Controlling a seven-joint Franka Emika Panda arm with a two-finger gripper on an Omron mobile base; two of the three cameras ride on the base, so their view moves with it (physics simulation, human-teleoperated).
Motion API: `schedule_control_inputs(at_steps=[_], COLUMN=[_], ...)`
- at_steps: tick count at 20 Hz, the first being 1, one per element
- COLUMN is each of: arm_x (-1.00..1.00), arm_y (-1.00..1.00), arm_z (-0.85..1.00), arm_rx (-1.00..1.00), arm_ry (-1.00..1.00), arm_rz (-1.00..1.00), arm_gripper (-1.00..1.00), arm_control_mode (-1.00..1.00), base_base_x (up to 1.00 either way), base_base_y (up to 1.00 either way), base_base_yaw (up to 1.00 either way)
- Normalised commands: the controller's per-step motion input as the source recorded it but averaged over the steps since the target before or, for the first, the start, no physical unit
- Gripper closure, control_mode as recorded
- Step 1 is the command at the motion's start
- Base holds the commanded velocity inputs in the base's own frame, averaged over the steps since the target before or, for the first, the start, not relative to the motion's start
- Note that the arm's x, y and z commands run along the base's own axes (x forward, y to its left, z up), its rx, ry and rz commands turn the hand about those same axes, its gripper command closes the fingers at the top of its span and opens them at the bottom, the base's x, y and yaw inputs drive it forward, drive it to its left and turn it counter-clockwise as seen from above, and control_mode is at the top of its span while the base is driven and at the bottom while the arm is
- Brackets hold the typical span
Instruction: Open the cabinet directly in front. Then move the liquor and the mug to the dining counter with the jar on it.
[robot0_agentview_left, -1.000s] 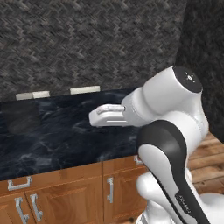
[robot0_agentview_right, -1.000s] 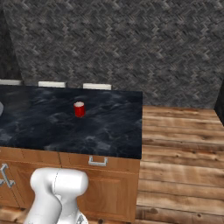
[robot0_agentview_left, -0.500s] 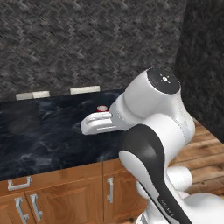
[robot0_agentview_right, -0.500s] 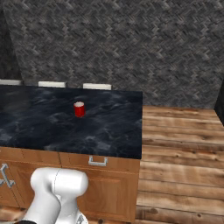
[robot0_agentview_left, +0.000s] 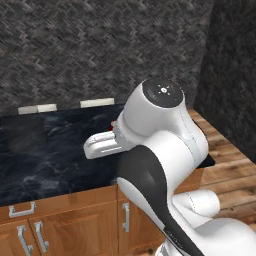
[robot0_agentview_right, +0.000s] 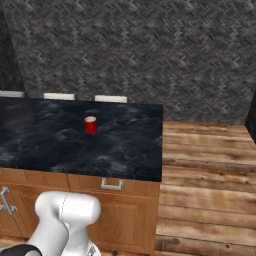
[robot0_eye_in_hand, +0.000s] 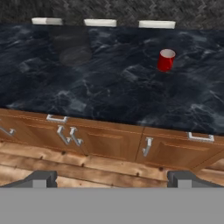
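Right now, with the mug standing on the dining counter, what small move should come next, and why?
Probably draw the open gripper further back from the dining counter. The mug stands upright on it, apart from the empty fingers, and no liquor bottle shows there yet.

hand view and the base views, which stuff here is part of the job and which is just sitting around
Part of the job:
- mug, red, upright on the dining counter
- gripper, open, holding nothing

Just there:
- white blocks along the counter's far edge
- wooden floor
- stone wall
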Motion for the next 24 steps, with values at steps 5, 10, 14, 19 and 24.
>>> schedule_control_inputs(at_steps=[5,10,14,19,24], arm_x=[0.0,0.0,0.0,0.0,0.1], arm_y=[-0.09,-0.49,-0.6,-0.56,-0.34], arm_z=[-0.01,-0.24,-0.35,-0.32,-0.14], arm_rx=[0.0,-0.08,-0.13,-0.12,-0.02], arm_ry=[0.0,0.0,0.0,0.0,0.0], arm_rz=[0.0,0.0,0.0,0.0,0.0], arm_gripper=[-1.0,-1.0,-1.0,-1.0,-1.0], arm_control_mode=[-1.0,-1.0,-1.0,-1.0,-1.0], base_base_x=[0.0,0.0,0.0,0.0,0.0], base_base_y=[0.0,0.0,0.0,0.0,0.0], base_base_yaw=[0.0,0.0,0.0,0.0,0.0])
